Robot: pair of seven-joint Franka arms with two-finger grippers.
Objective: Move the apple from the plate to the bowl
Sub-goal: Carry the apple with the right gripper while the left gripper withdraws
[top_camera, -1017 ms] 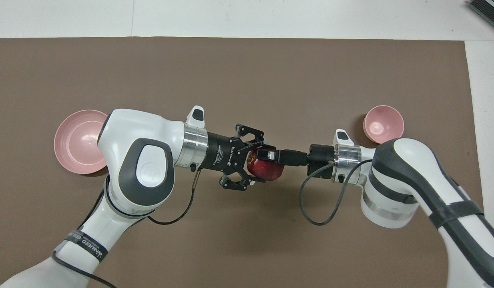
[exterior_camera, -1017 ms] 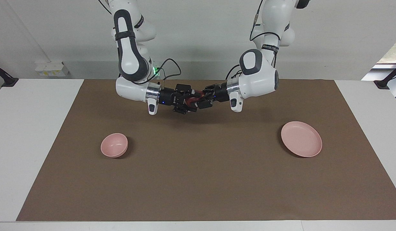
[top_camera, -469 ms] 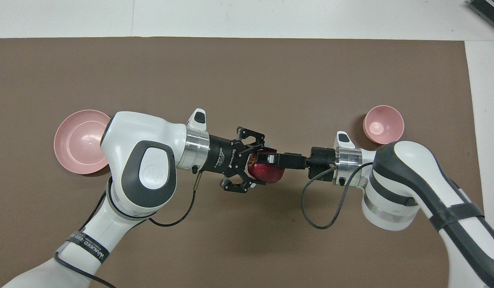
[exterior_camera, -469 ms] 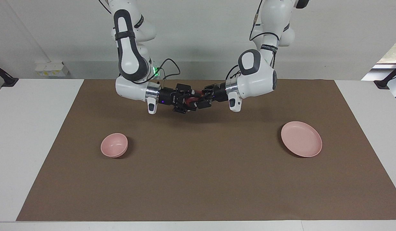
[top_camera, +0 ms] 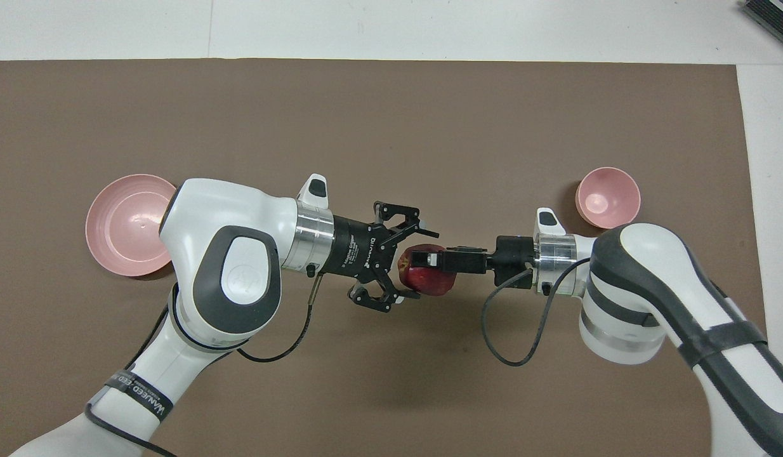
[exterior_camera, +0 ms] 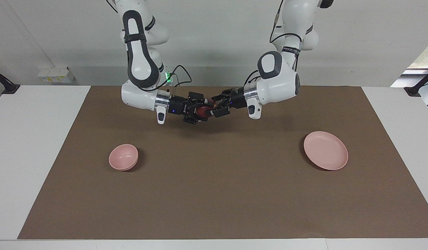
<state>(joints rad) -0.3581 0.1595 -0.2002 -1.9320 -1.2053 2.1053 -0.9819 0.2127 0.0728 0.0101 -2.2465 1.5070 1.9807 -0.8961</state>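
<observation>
The dark-red apple (top_camera: 423, 282) (exterior_camera: 201, 112) is up in the air over the middle of the mat, near the robots' edge. My right gripper (top_camera: 424, 270) (exterior_camera: 203, 111) is shut on it, one finger above it and one below. My left gripper (top_camera: 417, 260) (exterior_camera: 214, 107) faces it from the plate's end, its fingers (top_camera: 419, 223) spread wide and off the apple. The pink plate (top_camera: 122, 225) (exterior_camera: 325, 150) lies empty toward the left arm's end. The small pink bowl (top_camera: 608, 197) (exterior_camera: 123, 157) stands empty toward the right arm's end.
A brown mat (exterior_camera: 214, 194) covers most of the white table (exterior_camera: 30, 146). A dark object (top_camera: 772, 16) lies off the mat at the table's corner farthest from the robots, at the right arm's end.
The two grippers have drawn a little apart and the right one has sunk slightly. The apple has gone with the right gripper slightly toward the bowl's end, still partly between the left gripper's open fingers.
</observation>
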